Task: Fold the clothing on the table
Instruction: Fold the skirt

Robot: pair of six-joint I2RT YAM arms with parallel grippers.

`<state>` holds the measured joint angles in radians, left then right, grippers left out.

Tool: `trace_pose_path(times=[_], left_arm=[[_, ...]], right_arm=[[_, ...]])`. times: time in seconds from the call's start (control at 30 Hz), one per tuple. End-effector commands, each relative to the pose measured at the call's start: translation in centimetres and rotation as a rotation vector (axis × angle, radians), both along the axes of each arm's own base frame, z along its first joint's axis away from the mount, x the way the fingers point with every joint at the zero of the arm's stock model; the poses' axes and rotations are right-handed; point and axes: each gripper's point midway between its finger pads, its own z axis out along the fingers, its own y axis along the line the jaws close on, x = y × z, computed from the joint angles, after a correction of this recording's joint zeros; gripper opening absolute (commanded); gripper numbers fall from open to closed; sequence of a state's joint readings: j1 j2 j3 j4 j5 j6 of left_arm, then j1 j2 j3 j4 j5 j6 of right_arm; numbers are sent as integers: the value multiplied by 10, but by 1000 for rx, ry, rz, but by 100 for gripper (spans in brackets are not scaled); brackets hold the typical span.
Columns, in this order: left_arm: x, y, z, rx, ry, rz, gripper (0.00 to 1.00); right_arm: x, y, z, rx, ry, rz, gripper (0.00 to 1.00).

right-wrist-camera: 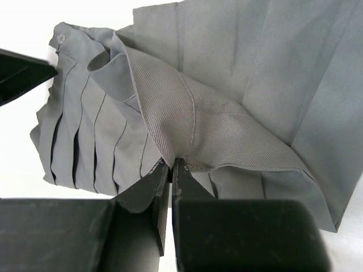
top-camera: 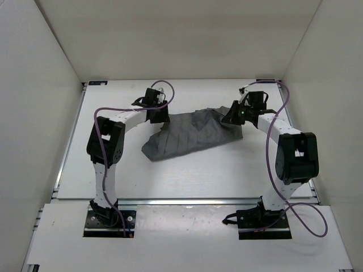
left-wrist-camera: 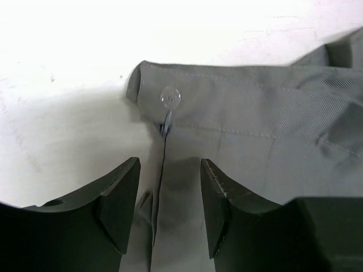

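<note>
Looking at this one, the clothing is a dark-grey pleated skirt (top-camera: 190,136), lying rumpled in the far middle of the white table (top-camera: 198,175), between the 2 arms. It reads as light, thin and floppy, so I'd guess it sags wherever it isn't held, and the pressed pleats will want to fan out. The waistband (left-wrist-camera: 255,102) looks like the firmest bit: stitched, thicker, with a clear button (left-wrist-camera: 170,97) at its end. That's where I'd grab. The left gripper (left-wrist-camera: 170,170) hangs right over that end, jaws spread with cloth below the gap, nothing clamped. The right gripper (right-wrist-camera: 170,167) is pressed together, pinching a raised fold at the skirt's edge, cloth draping off it. Pinching only 1 layer might let the rest drag.
</note>
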<state>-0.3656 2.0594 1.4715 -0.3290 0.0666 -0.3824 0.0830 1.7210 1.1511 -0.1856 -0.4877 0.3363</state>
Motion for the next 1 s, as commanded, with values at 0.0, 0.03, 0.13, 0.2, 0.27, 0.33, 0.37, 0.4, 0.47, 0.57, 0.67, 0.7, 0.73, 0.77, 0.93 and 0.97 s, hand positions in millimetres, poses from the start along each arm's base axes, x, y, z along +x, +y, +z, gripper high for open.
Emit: trace_pose_path(times=[0.0,0.03,0.13,0.2,0.27,0.33,0.37,0.4,0.47,0.57,0.67,0.7,0.73,0.77,0.93,0.97], left_arm=[[12,-10,7,-6,-27,-11,58],[12,-11,0,0,-5,-13,57],[17,-16,-4,1,3,-25,56],[15,-21,-6,-11,3,-39,51],[18,-29,0,-50,-26,-51,39],[19,-37,9,-79,-66,-65,34],[21,-38,16,-95,-90,-60,29],[20,-42,21,-108,-104,-67,19],[18,-46,29,-129,-118,-80,0],[8,-47,37,-129,-100,-105,0],[-21,-39,41,-97,-79,-129,0],[-32,-34,49,-101,-97,-118,0],[-49,-25,55,-105,-105,-108,0],[-55,-23,60,-104,-123,-105,0],[-109,10,94,-101,-205,-78,0],[-117,12,95,-100,-211,-87,0]], right_arm=[[2,5,22,11,-84,25,0],[4,4,25,12,-90,19,0],[4,4,27,16,-94,21,0],[4,5,25,20,-92,26,0],[0,7,26,19,-86,28,0],[-2,5,25,9,-94,29,0],[-3,5,24,8,-91,28,0],[-7,6,23,4,-86,29,0],[-15,2,20,-2,-78,23,0],[-35,6,18,-19,-55,39,0],[-63,10,29,-73,-56,60,0],[-80,15,21,-89,-21,91,0],[-91,14,27,-108,-21,90,0],[-105,21,31,-108,-29,112,0],[-154,30,40,-66,-21,163,1],[-158,32,45,-59,-27,170,0]])
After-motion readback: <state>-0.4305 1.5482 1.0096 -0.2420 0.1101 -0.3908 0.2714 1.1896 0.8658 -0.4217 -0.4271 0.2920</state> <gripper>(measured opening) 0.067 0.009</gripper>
